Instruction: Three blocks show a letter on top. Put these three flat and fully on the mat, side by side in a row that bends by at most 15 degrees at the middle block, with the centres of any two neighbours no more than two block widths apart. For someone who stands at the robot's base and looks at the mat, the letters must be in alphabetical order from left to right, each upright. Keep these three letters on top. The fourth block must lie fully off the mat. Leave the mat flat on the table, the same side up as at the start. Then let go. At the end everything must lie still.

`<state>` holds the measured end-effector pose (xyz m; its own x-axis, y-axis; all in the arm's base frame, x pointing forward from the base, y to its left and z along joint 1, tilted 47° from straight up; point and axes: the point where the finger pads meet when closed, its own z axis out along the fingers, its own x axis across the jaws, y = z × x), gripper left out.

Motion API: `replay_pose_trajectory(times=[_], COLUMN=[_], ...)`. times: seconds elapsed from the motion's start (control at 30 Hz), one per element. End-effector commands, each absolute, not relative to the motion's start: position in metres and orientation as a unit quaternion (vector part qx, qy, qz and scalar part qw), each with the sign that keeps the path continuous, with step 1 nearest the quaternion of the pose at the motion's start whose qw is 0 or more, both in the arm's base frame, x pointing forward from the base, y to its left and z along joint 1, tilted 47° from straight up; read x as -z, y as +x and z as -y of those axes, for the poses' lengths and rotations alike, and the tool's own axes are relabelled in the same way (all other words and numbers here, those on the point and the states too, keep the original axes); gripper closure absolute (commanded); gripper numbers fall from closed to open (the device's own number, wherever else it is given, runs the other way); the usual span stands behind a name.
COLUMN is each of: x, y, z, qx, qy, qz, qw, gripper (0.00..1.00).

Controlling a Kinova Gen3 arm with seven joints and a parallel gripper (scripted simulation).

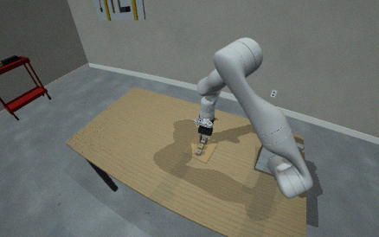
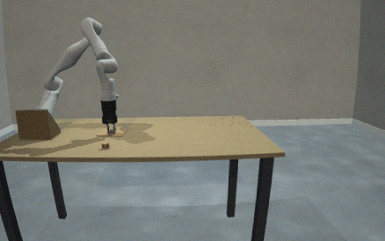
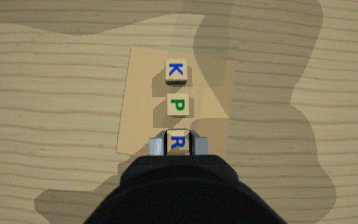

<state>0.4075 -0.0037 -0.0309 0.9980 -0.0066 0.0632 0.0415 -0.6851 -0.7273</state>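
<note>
In the wrist view a tan mat (image 3: pixel 175 107) lies on the wooden table with three letter blocks in a straight row on it. The K block (image 3: pixel 176 70) is farthest from me, the P block (image 3: pixel 177 105) is in the middle, and the R block (image 3: pixel 178 142) is nearest. My gripper (image 3: pixel 177 139) is shut on the R block, one grey finger on each side, low at the mat's near edge. All three letters face up. The gripper also shows over the mat in the top view (image 1: pixel 202 144) and the exterior view (image 2: pixel 111 130). A fourth small reddish block (image 2: pixel 105 145) lies on the table off the mat.
A brown wedge-shaped box (image 2: pixel 36 124) stands by the robot's base at the table's end. A red cart (image 1: pixel 19 84) stands on the floor far from the table.
</note>
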Motion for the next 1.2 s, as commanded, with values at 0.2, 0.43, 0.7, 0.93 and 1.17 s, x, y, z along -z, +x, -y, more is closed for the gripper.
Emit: replay_pose_trajectory(times=[0.2, 0.43, 0.7, 0.93, 1.17], x=[0.032, 0.032, 0.032, 0.024, 0.011], y=[0.407, 0.407, 0.407, 0.408, 0.407], z=[0.003, 0.003, 0.003, 0.007, 0.021], qx=[0.033, 0.033, 0.033, 0.033, 0.033], qy=[-0.918, -0.918, -0.918, -0.917, -0.917], qz=[0.015, 0.015, 0.015, 0.018, 0.018], qw=[0.396, 0.396, 0.396, 0.398, 0.397], gripper=[0.33, 0.27, 0.21, 0.21, 0.21])
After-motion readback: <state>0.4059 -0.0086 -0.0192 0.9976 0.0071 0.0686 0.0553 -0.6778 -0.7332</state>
